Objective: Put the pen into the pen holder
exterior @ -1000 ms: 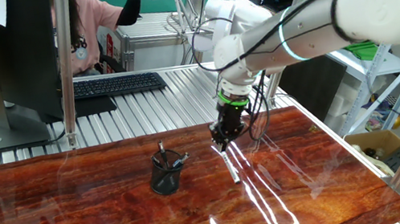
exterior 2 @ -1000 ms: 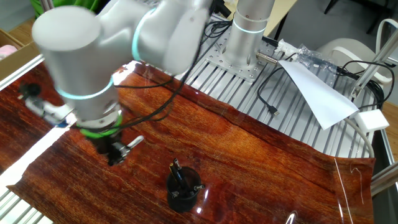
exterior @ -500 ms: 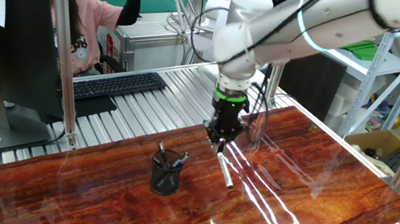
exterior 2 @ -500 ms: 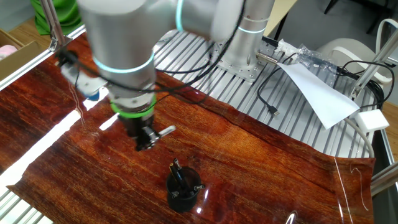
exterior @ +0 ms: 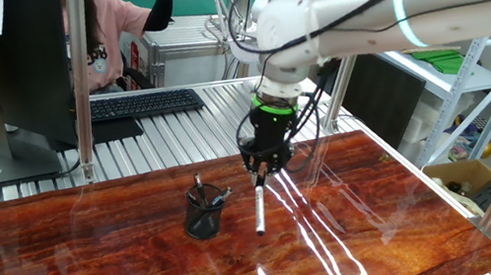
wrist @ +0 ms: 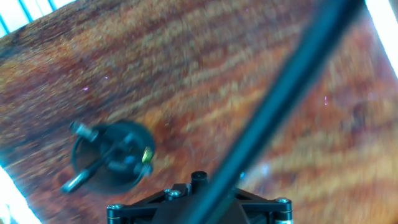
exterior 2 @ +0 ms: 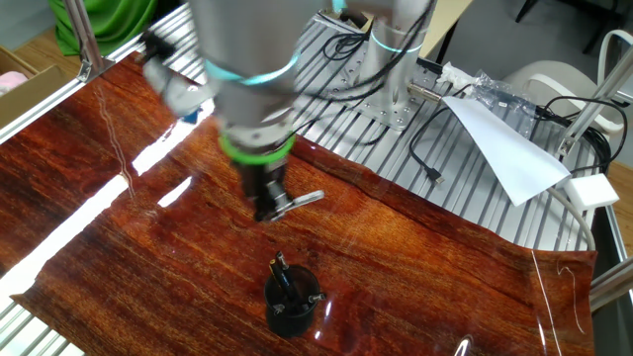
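My gripper [exterior: 259, 167] is shut on the pen [exterior: 260, 210], a slim black and silvery-white barrel that hangs down from the jaws above the reddish wood table. The pen also shows in the other fixed view [exterior 2: 300, 200]. The pen holder [exterior: 203, 214], a small black mesh cup with a few short dark pens in it, stands on the table to the left of the gripper. It shows in the other fixed view [exterior 2: 293, 302] and at lower left in the hand view [wrist: 112, 158].
A keyboard [exterior: 145, 103] and a monitor [exterior: 6, 78] stand behind the table on the slatted metal top. A person in pink [exterior: 109, 35] sits behind. White paper [exterior 2: 509, 148] and cables [exterior 2: 435, 168] lie near the arm's base.
The arm has lifted the pen and carried it across the table towards the pen holder. The pen's lower end has swung left.
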### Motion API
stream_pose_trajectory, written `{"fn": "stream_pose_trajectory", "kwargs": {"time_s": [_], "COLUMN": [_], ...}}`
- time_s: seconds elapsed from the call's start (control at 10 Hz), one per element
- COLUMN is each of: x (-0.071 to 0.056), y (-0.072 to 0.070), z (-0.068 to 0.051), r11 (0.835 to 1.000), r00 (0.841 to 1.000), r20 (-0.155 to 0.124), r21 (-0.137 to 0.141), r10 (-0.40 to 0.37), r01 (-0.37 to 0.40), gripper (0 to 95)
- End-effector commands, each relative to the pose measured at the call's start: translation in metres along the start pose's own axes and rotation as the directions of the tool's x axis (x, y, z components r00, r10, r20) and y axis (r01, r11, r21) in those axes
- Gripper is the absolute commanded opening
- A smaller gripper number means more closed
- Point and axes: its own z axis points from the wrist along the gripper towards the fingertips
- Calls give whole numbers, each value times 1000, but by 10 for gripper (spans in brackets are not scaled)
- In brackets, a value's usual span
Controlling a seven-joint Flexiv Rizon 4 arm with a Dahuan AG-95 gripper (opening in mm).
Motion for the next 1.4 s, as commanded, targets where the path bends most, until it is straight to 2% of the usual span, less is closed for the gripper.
{"fn": "stream_pose_trajectory", "kwargs": {"time_s": [0.1,0.7,1.0,1.2,1.4], "x": [7,6,6,6,6], "y": [6,6,6,6,6], "z": [-6,-6,-5,-5,-5], "r11": [1000,1000,1000,1000,1000], "r00": [1000,1000,1000,1000,999], "r20": [-7,-9,-1,12,38], "r21": [0,1,4,3,0], "r10": [26,23,21,20,26], "r01": [-26,-23,-21,-20,-26], "gripper": [0,0,0,0,0]}}
